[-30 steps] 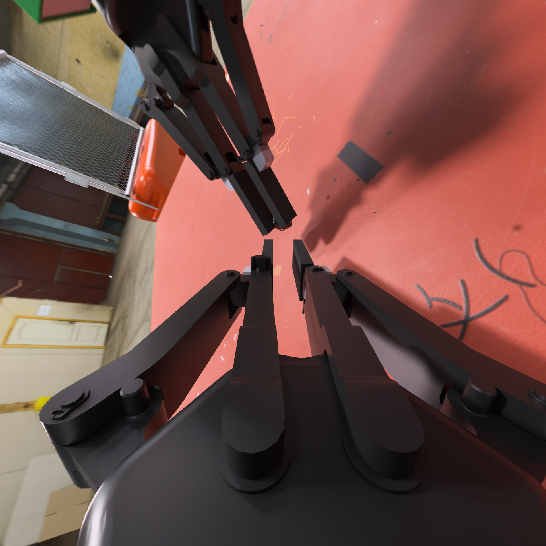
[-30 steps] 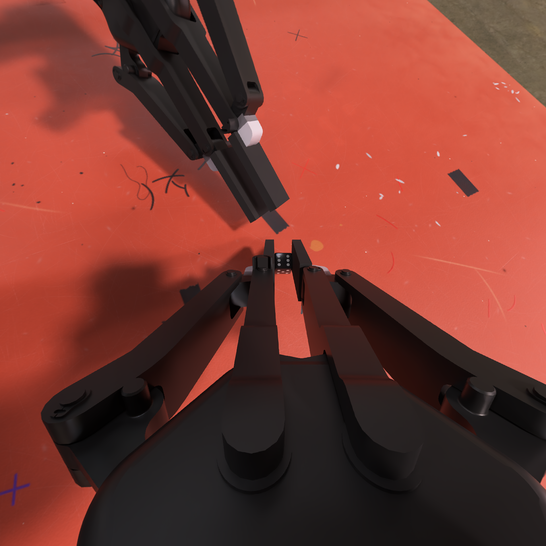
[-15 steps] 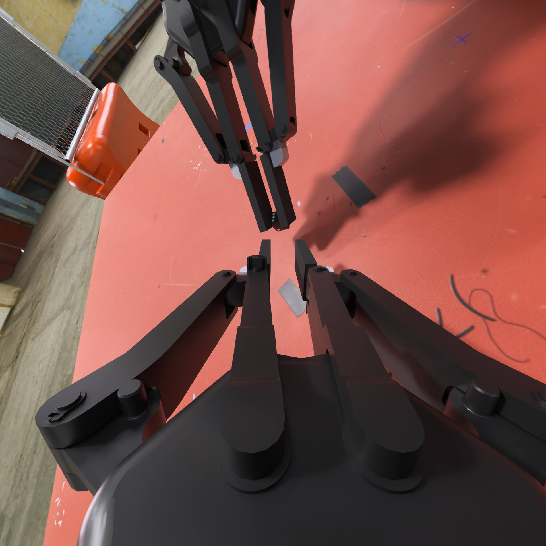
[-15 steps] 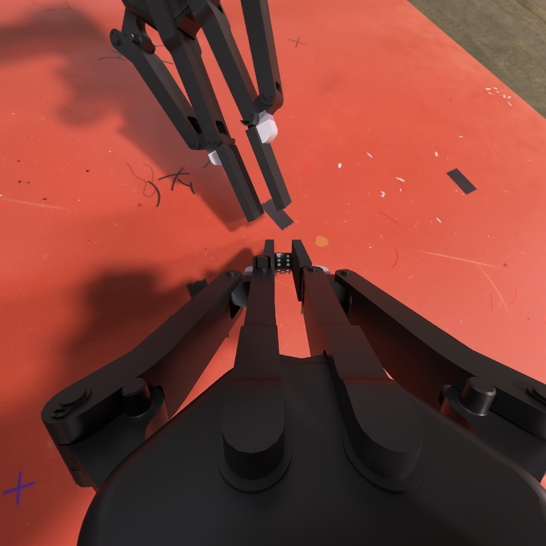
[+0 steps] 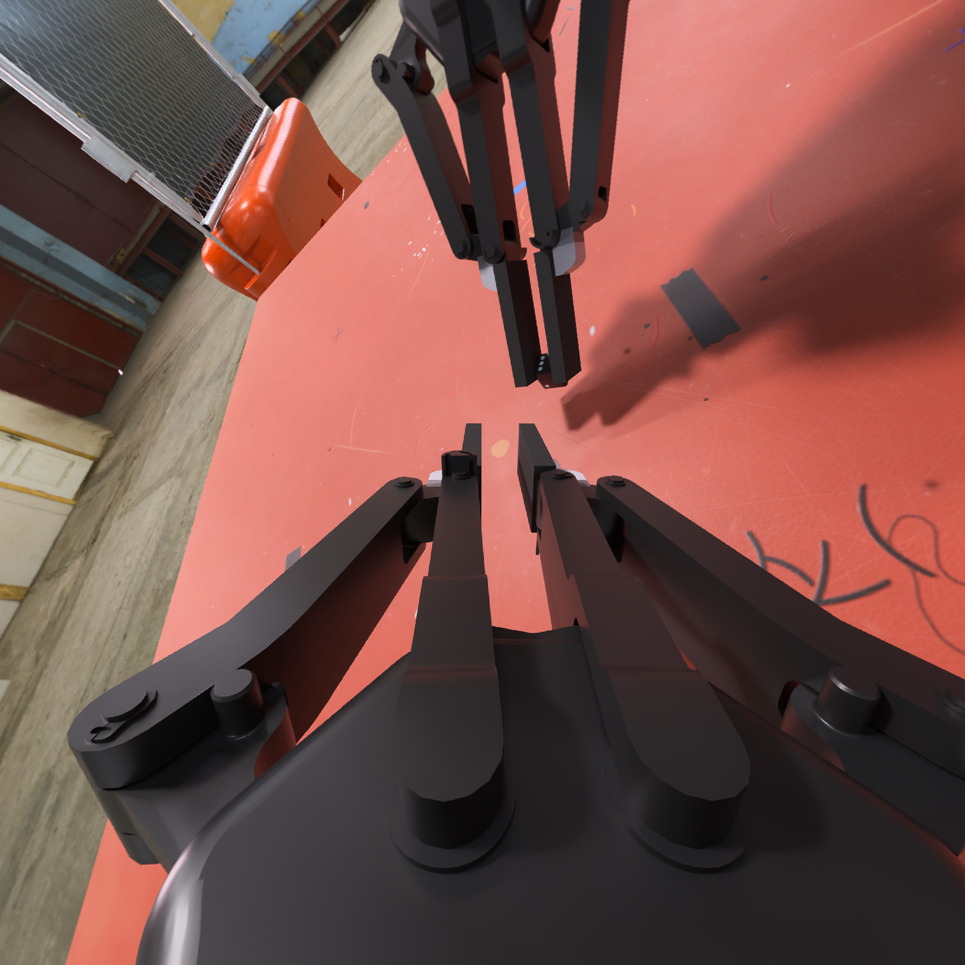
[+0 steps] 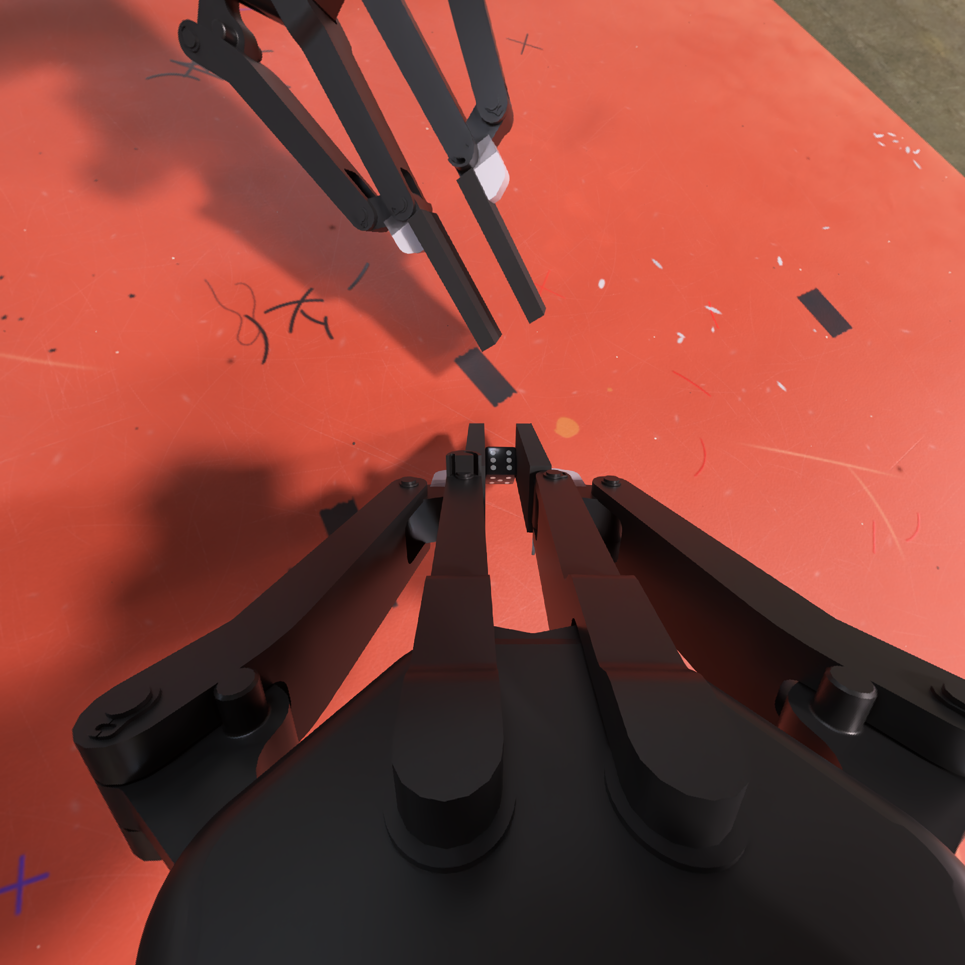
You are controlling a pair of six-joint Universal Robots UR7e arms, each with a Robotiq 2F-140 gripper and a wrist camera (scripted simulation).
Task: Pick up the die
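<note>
The die (image 6: 499,465) is small and black with white pips. My right gripper (image 6: 499,436) is shut on it, and the die sits between the two fingertips, held above the red table (image 6: 679,496). In the left wrist view the right gripper (image 5: 545,381) hangs down from the top with the die (image 5: 543,364) just showing between its tips. My left gripper (image 5: 499,436) is empty, its fingers a narrow gap apart, a short way in front of the right gripper. It also shows in the right wrist view (image 6: 514,329), above the table.
Black tape patches (image 6: 485,376) (image 6: 825,313) (image 5: 699,308) and pen scribbles (image 6: 292,318) mark the table top. An orange case (image 5: 271,209) and a wire mesh panel (image 5: 130,89) stand beyond the table's left edge. Bare floor (image 6: 898,62) lies past the far right edge.
The left gripper has drawn back and away from the right gripper, and the gap between them has widened. The right gripper has kept the die and barely moved.
</note>
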